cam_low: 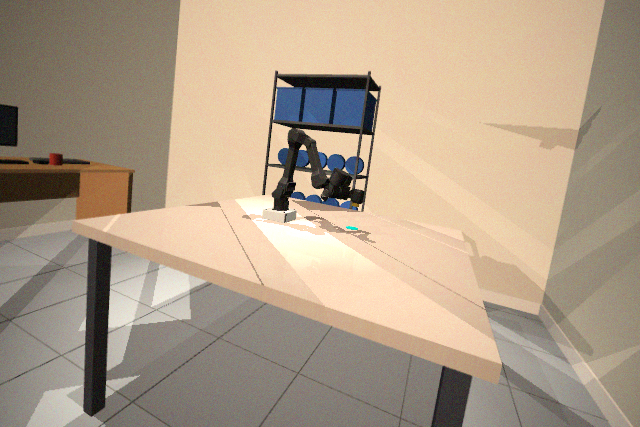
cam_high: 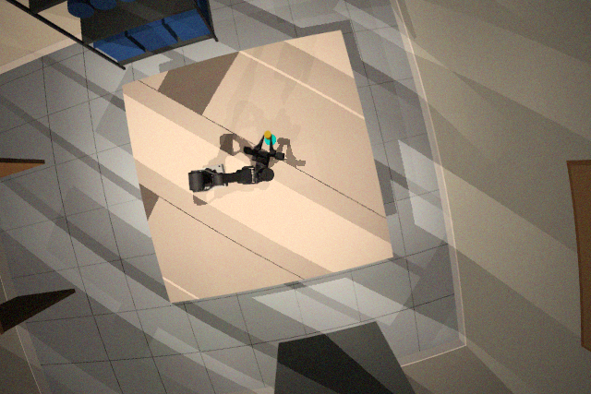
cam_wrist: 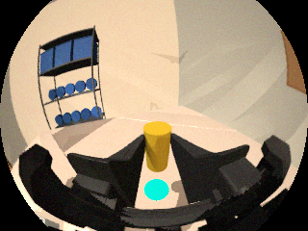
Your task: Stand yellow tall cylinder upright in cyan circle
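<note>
The black parallel-jaw pincer (cam_wrist: 157, 162) is clamped on the yellow tall cylinder (cam_wrist: 157, 145), its two dark fingers pressing the cylinder's sides from left and right in the wrist view. The cylinder is carried above the pale wooden tabletop (cam_low: 361, 277) and does not touch it. In the wrist view its flat end points up, and the small flat cyan circle (cam_wrist: 157, 189) lies on the tabletop just below it in the frame, between the fingers.

From the top view, the yellow tall cylinder (cam_high: 268, 134) appears as a small yellow spot at the tip of the pincer (cam_high: 266, 139), overlapping the upper left edge of the cyan circle (cam_high: 271, 140). Whether it hangs fully over the circle cannot be told from that view. The black six-joint arm (cam_high: 238, 174) reaches from its base toward the middle of the tabletop (cam_high: 214, 246).

In the exterior view the arm (cam_low: 310, 164) bends down from a raised elbow, the pincer (cam_low: 355, 201) hangs above the tabletop, and a glimpse of the cylinder (cam_low: 355, 203) shows at its tip. The cyan circle (cam_low: 352, 228) lies lower in the frame, nearer the camera. Behind stands a dark metal shelf rack with blue boxes and blue round items (cam_low: 323, 138).
</note>
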Controlling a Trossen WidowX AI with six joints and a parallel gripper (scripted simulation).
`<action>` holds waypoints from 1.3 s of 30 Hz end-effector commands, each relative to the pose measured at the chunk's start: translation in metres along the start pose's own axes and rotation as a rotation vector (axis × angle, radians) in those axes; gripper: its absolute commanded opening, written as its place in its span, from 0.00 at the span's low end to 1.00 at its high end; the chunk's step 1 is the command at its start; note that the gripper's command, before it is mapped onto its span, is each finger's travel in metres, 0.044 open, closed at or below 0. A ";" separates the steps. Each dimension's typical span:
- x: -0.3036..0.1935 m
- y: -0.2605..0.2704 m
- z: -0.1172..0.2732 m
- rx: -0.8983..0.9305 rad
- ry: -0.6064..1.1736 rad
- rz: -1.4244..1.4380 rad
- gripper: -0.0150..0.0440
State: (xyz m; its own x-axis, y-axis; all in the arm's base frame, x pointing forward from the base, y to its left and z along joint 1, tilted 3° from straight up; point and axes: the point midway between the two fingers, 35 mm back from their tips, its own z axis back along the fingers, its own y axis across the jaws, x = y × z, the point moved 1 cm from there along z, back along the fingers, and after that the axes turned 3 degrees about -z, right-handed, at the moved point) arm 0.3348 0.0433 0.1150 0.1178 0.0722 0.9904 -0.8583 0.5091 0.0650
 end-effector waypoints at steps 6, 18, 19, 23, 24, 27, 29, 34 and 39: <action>0.001 0.002 0.001 0.006 -0.007 0.004 0.43; -0.004 0.001 0.001 0.006 -0.007 0.004 0.43; -0.006 0.000 0.000 0.006 -0.007 0.004 0.43; -0.018 -0.002 -0.001 0.006 -0.007 0.004 0.43; -0.021 -0.003 -0.002 0.006 -0.007 0.004 0.43; -0.030 -0.004 -0.003 0.006 -0.007 0.004 0.43; -0.036 -0.005 -0.003 0.006 -0.007 0.004 0.43; -0.052 -0.005 -0.005 0.006 -0.007 0.004 0.43; -0.067 -0.005 -0.006 0.006 -0.007 0.004 0.43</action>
State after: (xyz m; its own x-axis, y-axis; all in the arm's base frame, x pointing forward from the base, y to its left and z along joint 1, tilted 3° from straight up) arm 0.3355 0.0406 0.0548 0.1153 0.0677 0.9910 -0.8594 0.5071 0.0654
